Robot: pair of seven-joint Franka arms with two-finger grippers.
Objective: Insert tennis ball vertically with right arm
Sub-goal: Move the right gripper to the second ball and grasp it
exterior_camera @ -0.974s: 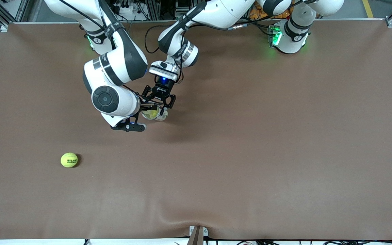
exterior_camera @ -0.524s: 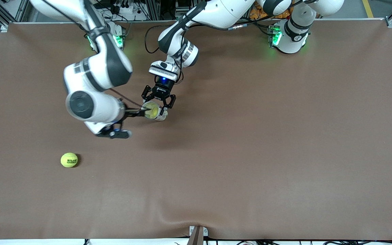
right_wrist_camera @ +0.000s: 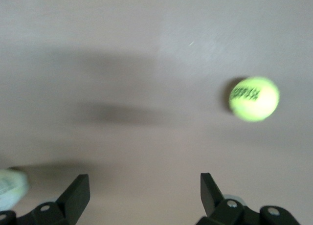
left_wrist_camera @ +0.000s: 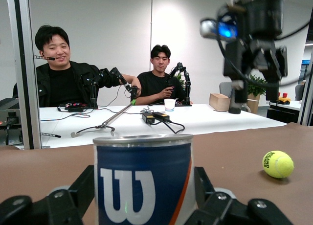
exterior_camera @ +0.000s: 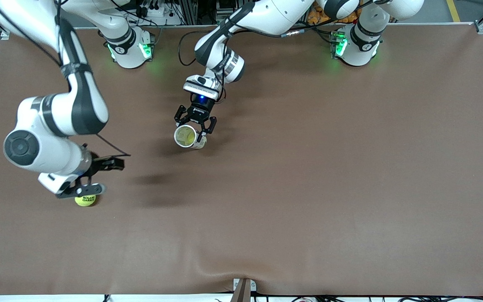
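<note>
Front view, lower left: the right gripper (exterior_camera: 99, 176), fingers spread and empty, hovers over the tennis ball (exterior_camera: 85, 200) lying on the table (exterior_camera: 308, 188) (not yet picked). At center, the left gripper (exterior_camera: 195, 126) clamps the upright can (exterior_camera: 188, 136), one ball seemingly inside; grasping and insertion remain.
</note>
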